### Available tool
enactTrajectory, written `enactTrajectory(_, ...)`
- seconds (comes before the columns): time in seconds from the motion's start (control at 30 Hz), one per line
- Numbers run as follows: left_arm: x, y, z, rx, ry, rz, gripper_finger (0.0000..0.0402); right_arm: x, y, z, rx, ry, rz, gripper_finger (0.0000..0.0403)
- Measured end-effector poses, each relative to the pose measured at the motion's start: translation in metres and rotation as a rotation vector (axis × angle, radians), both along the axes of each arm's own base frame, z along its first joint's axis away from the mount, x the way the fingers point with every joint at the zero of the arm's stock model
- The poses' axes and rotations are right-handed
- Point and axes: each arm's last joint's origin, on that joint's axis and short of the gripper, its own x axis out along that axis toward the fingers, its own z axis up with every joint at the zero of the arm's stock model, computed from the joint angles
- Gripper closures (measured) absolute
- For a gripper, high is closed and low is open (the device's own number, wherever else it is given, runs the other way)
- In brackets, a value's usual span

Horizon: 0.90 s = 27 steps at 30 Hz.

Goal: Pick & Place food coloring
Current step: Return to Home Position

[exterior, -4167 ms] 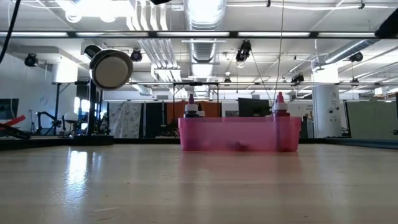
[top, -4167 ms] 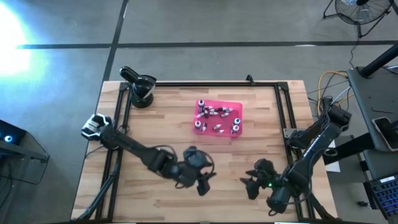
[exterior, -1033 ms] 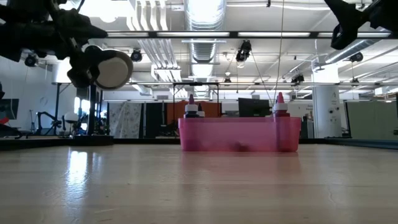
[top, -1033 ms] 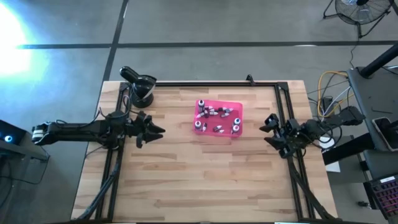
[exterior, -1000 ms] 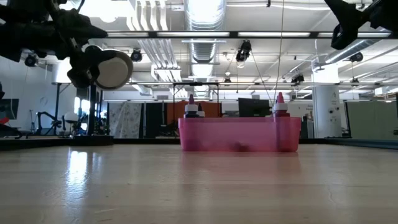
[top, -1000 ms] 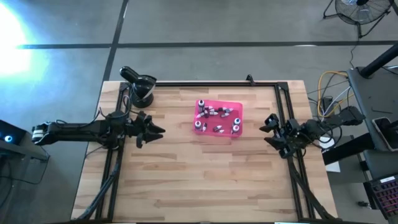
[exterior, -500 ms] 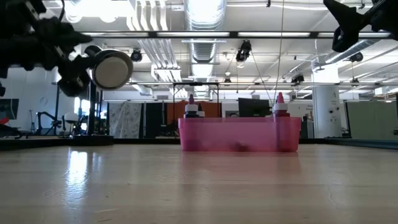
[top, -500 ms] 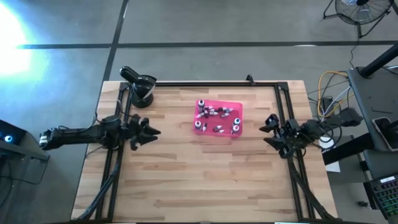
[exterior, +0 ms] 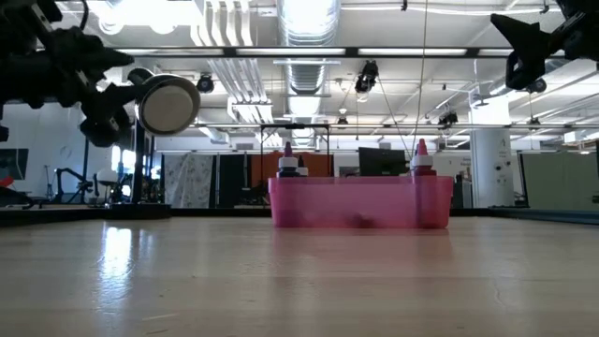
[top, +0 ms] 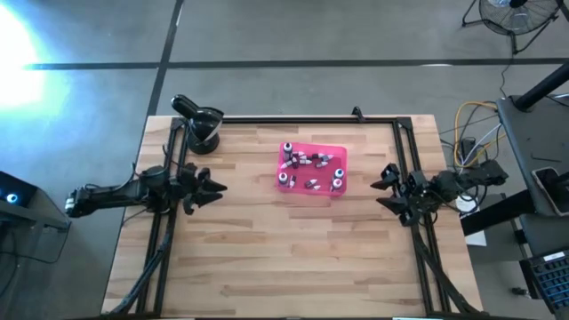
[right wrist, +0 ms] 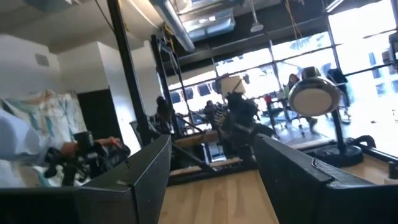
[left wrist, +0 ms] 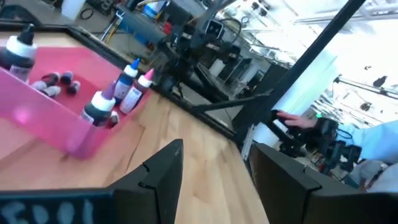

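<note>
Since every bottle we can find sits inside the pink tray [top: 313, 148], we judge the placing finished and both arms parked clear of it.

High view: the food coloring [top: 310, 173] is gathered within the tray's walls, and we find none outside it. The left gripper [top: 209, 188] hangs well apart from the tray on its left side. The right gripper [top: 388, 188] hangs well apart on its right side. Both point toward the tray.

Low view: capped bottles stand upright above the tray's rim, toward each end. Both grippers hang well above the tray's level.

Left wrist view: the fingers [left wrist: 163, 177] gape, released and empty. They face the tray, where bottles both stand and lie.

Right wrist view: the fingers [right wrist: 149, 177] are likewise parted and empty. The tray is not shown.

Handling, in our judgement: the bottles are light, stiff and smooth, and prone to roll or topple. Take hold across the body below the cap, with a gentle squeeze.
</note>
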Motion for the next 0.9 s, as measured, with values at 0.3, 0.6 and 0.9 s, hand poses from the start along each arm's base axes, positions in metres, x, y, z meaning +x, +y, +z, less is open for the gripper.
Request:
enactTrajectory(0.3,0.0,0.0,0.004,0.004,-0.038,-0.007,0.0239,0.003,0.001,-0.011,-0.039,0.111,-0.002,0.0179)
enactTrajectory(0.6,0.0,0.0,0.002,0.003,-0.027,-0.005,0.0239,0.005,0.0,-0.02,-0.073,0.203,-0.018,0.0179)
enactTrajectory(0.9,0.001,0.0,0.001,0.001,-0.01,-0.005,0.0239,0.005,0.0,-0.02,-0.072,0.206,-0.024,0.0179)
